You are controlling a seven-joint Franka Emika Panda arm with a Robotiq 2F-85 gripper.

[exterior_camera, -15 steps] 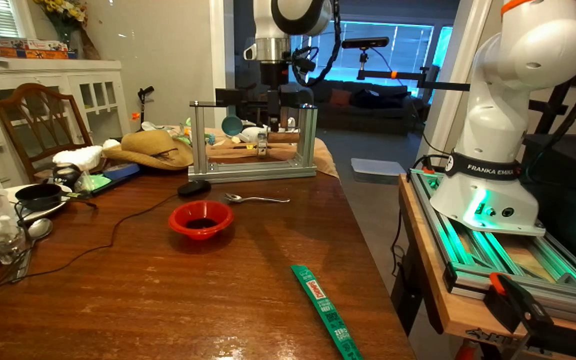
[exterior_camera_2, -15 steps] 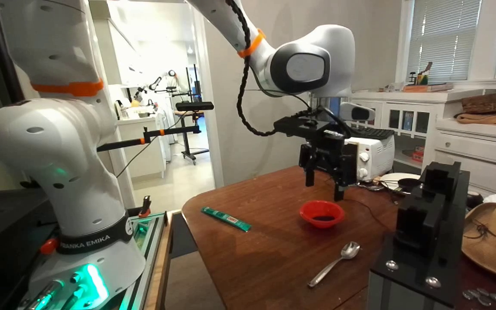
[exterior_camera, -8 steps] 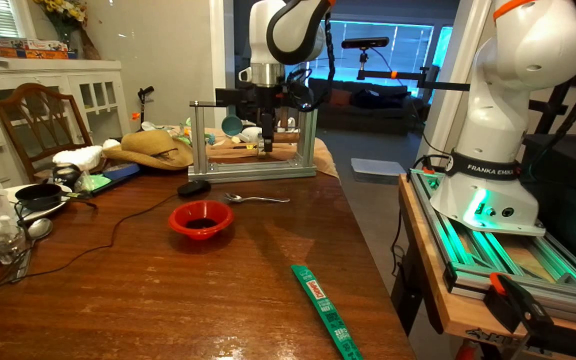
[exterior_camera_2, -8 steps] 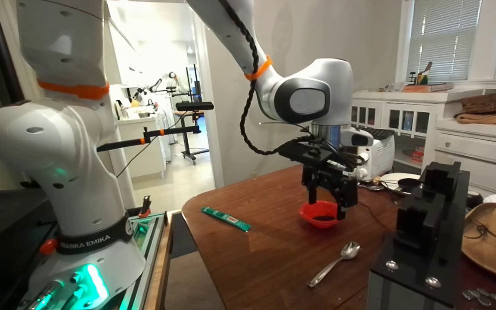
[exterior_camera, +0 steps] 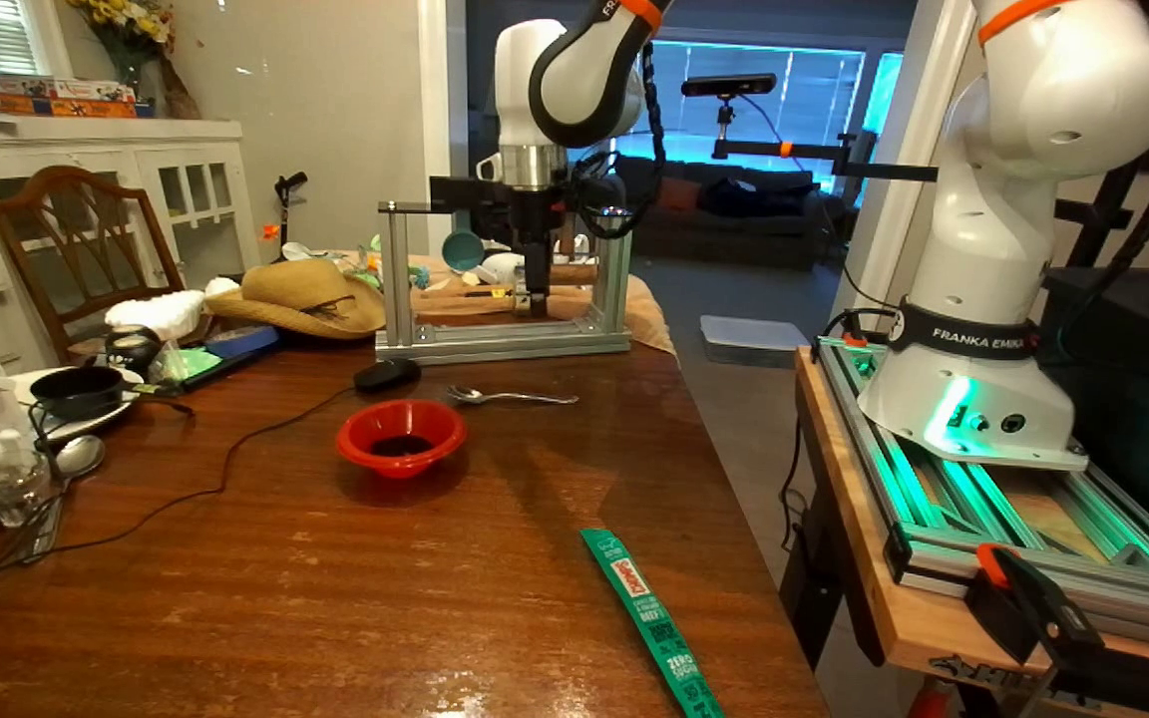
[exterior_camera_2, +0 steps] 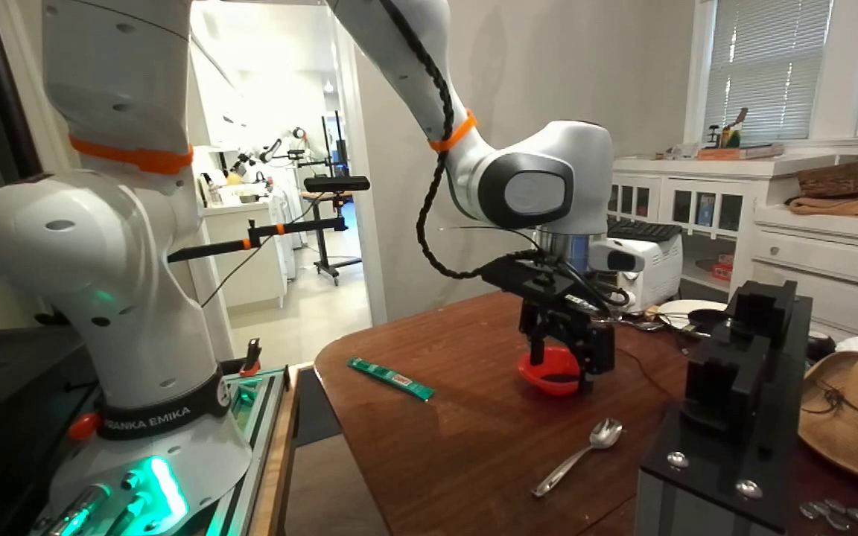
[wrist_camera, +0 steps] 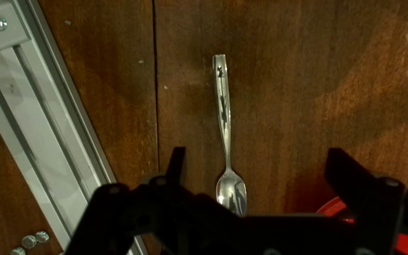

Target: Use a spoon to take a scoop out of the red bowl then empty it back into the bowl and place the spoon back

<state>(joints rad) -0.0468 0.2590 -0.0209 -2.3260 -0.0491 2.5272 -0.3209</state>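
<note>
- The wooden counter [exterior_camera: 335, 598] spreads over the lower middle of an exterior view; I'd come down to it gently, since what's wanted lies flat.
- The metal stand [wrist_camera: 44, 117] slants down the left of the wrist view, so no drifting far that way.
- The tool [wrist_camera: 255, 156] hangs with its jaws wide apart, nothing held; picking up looks like the step in hand.
- The red bowl [exterior_camera: 401, 466] sits left of centre in an exterior view; at the wrist view's lower right the tool partly hides it, so mind a knock.
- The spoon [wrist_camera: 226, 131] lies mid-frame in the wrist view, handle pointing up; I'd shift slightly up and left, centring the handle before closing.
</note>
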